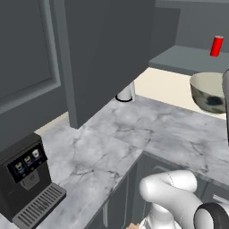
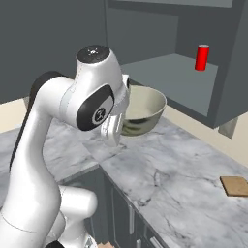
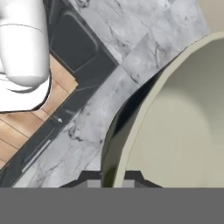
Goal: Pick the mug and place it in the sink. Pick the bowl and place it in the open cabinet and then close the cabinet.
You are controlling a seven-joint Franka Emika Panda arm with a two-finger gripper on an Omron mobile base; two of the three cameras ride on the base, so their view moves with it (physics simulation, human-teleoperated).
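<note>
A black coffee machine (image 1: 27,179) with a ribbed grey drip tray stands at the near left of the grey-veined marble counter (image 1: 134,134). A red cylindrical can (image 2: 202,57) stands upright far right on a grey shelf (image 2: 164,72), and a flat brown wooden board (image 2: 236,185) lies on the counter's right end.

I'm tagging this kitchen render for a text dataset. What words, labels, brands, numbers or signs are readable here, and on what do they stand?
No text can be read in these views.
Coffee machine: small lit icons on its front panel, too small and blurred to read.
Red can in the open cabinet: plain red, no label legible.
Bowl and marble counter: no markings.
</note>
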